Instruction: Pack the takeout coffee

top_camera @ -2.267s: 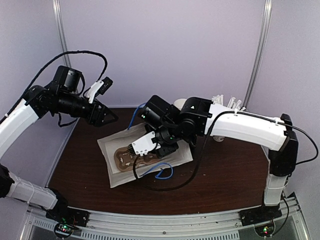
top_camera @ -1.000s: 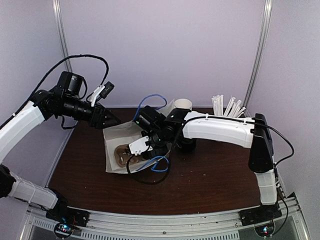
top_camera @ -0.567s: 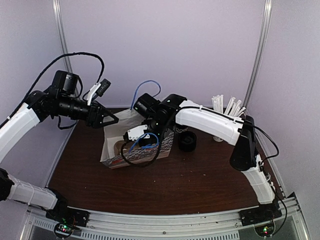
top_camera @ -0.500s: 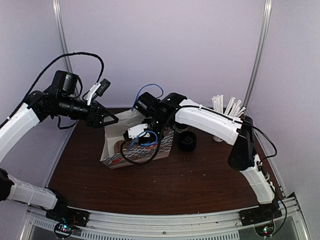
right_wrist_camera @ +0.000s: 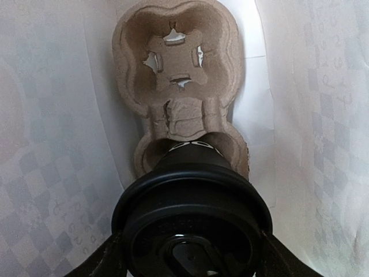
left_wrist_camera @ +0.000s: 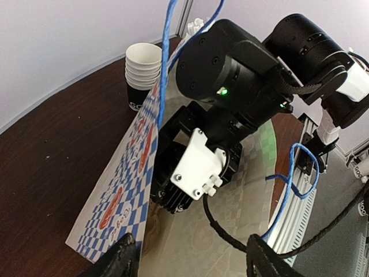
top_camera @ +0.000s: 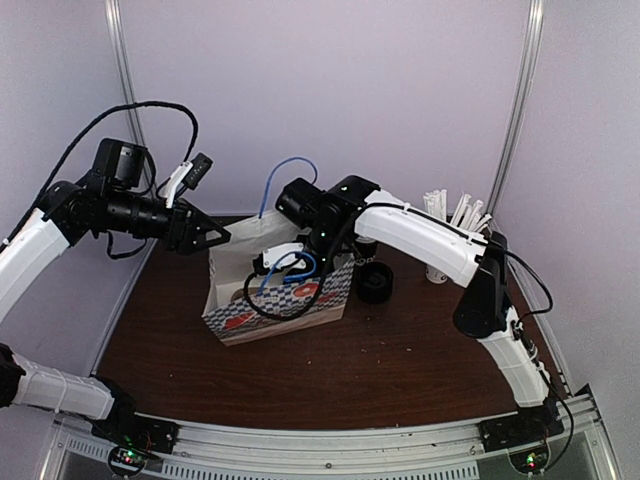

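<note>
Top view: a white paper bag [top_camera: 300, 300] printed with red and blue checks stands upright on the dark worktop [top_camera: 420, 360]. My right arm [top_camera: 420, 235] plunges into its mouth, and the blue handles [top_camera: 285, 278] loop around its wrist. My left tool [top_camera: 212, 236] hovers at the bag's top corner. A short stack of black lids [top_camera: 375, 285] sits just beyond the bag's right side. If I lift out carelessly, I judge the handles could snag the wrist and drag the bag over onto those lids.

Left wrist view: this tool's fingers [left_wrist_camera: 124, 257] are spread and released, gripping nothing. The checked bag wall runs just beside one of them. The right arm fills most of the opening ahead.

Right wrist view: my right tool [right_wrist_camera: 189, 254] is clenched on the takeout coffee [right_wrist_camera: 190, 196], at its black lid. The cup's base meets the nearer socket of a pulp carrier [right_wrist_camera: 173, 57] on the bag floor. The socket ahead is empty. I cannot tell whether the cup is fully seated, and letting go early could tip it. The bag walls press close on both sides, so the only free room is straight back up.
</note>
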`<move>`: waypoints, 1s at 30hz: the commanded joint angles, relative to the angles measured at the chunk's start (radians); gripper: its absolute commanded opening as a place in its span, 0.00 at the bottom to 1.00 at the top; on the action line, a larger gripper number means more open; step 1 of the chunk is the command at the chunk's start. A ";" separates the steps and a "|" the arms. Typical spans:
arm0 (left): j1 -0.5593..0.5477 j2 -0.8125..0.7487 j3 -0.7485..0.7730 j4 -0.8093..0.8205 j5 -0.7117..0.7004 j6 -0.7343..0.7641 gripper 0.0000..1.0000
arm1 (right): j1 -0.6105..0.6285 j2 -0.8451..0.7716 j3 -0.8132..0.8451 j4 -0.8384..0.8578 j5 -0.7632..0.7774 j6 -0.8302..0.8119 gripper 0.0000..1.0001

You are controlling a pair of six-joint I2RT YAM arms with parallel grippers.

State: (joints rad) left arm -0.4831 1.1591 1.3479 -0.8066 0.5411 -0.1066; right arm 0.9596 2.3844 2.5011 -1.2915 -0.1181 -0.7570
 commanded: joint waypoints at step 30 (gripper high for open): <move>0.008 0.036 0.057 -0.061 0.045 -0.089 0.66 | 0.030 -0.045 -0.383 -0.102 -0.151 0.052 0.55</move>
State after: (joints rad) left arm -0.4831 1.1900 1.3792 -0.8768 0.5694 -0.1757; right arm 1.0039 2.2482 2.2612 -1.4311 -0.3130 -0.7284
